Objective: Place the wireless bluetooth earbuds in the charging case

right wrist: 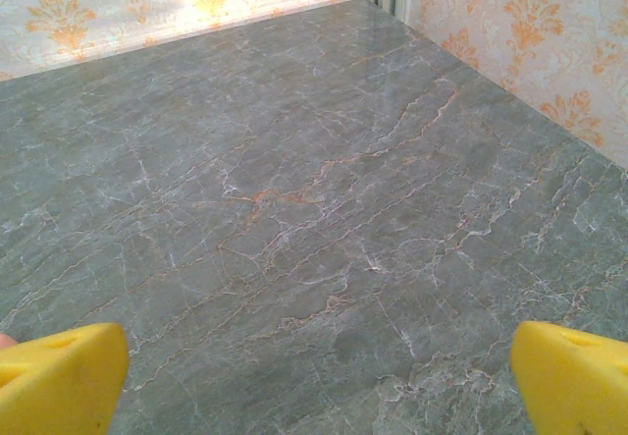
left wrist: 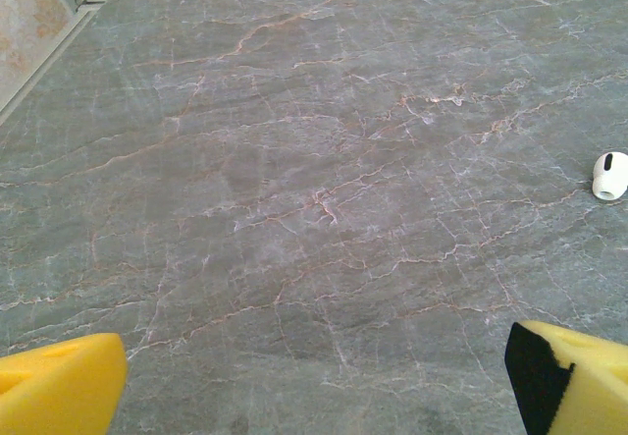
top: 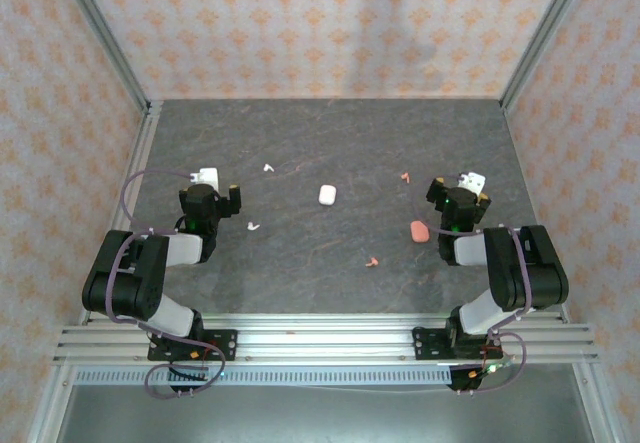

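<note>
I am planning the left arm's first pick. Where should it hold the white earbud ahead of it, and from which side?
Probably from straight above, with the open left gripper closing across the rounded body of the white earbud. It lies low on the table, so a sideways approach would find little to hold. Its stem direction is too small to tell.

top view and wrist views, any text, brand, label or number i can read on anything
No text can be read anywhere.
White case: no marking visible, too small to tell.
Pink case: no marking visible, too small to tell.
Earbud in the left wrist view: plain white with a dark spot, no lettering.
Wallpaper: an ornament pattern, no letters.
</note>
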`<state>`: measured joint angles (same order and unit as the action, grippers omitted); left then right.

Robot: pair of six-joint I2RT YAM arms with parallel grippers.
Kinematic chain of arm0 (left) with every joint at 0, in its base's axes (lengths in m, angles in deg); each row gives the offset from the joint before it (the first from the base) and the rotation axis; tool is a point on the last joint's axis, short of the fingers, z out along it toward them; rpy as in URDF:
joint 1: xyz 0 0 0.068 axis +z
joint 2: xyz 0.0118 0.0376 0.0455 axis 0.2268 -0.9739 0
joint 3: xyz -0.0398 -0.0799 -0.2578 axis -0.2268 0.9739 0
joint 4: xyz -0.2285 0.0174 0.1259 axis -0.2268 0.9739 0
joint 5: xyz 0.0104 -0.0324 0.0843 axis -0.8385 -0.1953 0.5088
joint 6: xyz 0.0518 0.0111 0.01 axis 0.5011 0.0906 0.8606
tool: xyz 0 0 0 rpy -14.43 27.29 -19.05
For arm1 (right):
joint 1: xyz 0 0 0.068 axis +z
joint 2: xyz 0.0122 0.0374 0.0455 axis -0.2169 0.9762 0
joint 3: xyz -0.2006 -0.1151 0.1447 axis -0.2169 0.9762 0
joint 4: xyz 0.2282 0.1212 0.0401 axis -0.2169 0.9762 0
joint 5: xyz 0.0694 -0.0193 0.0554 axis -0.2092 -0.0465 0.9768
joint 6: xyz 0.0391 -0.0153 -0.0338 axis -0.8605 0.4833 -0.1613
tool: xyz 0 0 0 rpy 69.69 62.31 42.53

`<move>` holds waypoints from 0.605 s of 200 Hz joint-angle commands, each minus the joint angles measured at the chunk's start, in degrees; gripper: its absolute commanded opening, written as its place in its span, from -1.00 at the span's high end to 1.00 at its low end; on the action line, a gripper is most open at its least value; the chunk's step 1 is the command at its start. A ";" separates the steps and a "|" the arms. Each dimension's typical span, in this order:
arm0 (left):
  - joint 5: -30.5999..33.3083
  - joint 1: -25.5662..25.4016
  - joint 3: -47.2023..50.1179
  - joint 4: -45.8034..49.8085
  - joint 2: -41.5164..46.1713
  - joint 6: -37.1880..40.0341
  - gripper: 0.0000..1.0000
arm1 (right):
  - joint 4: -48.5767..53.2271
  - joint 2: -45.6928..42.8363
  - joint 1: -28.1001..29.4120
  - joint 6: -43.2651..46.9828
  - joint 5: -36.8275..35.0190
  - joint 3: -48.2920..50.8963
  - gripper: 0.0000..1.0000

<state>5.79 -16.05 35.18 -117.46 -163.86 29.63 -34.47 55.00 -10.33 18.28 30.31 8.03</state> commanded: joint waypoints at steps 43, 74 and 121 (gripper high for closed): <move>0.64 0.22 -1.12 -1.61 0.43 -0.46 -0.99 | -0.58 0.42 0.26 0.75 0.60 -0.98 -0.99; 0.60 0.22 -1.12 -1.53 0.43 -0.43 -0.99 | -0.86 0.25 0.26 0.77 1.05 -0.76 -0.99; -1.23 0.25 -4.77 6.73 2.90 0.28 -1.00 | 2.87 -8.67 0.26 1.07 2.00 1.63 -0.99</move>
<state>5.71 -16.05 35.00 -117.03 -163.79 29.65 -33.16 53.27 -10.33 18.52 31.18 8.18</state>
